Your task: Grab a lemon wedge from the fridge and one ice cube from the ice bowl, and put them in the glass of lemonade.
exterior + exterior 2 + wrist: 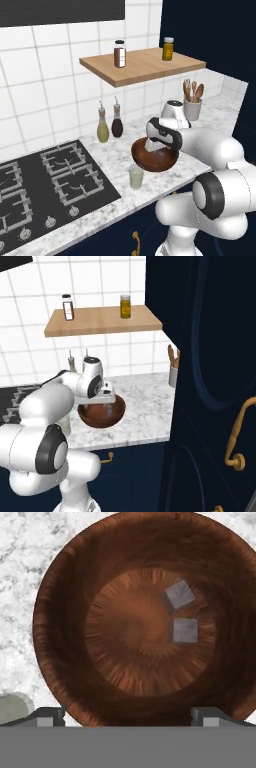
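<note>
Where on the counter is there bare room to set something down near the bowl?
Bare marble lies between the ice bowl and the utensil holder, toward the wall. The front edge is crowded: the glass of lemonade stands close beside the bowl, with the stove just beyond.

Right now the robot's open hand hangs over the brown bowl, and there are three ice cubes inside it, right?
Not quite: the hand view shows two ice cubes in the brown bowl, not three. The rest holds: the open hand hangs over the bowl.
</note>
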{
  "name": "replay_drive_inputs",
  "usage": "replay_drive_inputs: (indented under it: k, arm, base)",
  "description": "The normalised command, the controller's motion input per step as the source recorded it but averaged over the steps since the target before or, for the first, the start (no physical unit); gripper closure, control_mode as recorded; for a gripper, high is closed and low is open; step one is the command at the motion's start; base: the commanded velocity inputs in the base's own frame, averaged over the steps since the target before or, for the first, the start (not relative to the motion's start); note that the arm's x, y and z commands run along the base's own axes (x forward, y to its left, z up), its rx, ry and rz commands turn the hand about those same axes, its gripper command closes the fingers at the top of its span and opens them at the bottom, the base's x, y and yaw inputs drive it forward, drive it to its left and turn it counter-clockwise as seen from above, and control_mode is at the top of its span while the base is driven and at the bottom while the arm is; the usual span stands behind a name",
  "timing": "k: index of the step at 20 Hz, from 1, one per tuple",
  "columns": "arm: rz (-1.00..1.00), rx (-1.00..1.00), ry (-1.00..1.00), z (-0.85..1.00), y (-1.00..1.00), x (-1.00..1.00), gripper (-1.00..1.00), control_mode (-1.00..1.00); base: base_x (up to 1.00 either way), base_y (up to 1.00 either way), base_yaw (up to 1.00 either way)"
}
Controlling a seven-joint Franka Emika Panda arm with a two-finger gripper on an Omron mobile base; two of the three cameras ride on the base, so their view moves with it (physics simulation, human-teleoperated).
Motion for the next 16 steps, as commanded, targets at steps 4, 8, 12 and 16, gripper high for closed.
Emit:
replay_drive_inputs:
  k: [4,8,12,16]
  arm:
    - [-0.02,-0.03,0.00,-0.11,0.00,0.39,-1.00,-1.00]
    - [-0.08,-0.02,0.00,-0.11,0.00,0.23,-1.00,-1.00]
    - [-0.06,0.00,0.00,-0.09,0.00,0.07,-1.00,-1.00]
    - [-0.05,0.00,-0.04,-0.14,-0.04,0.00,-1.00,-1.00]
  base:
    - [0.00,0.00,0.00]
    - [0.00,0.00,0.00]
    - [0.00,0.00,0.00]
    - [0.00,0.00,0.00]
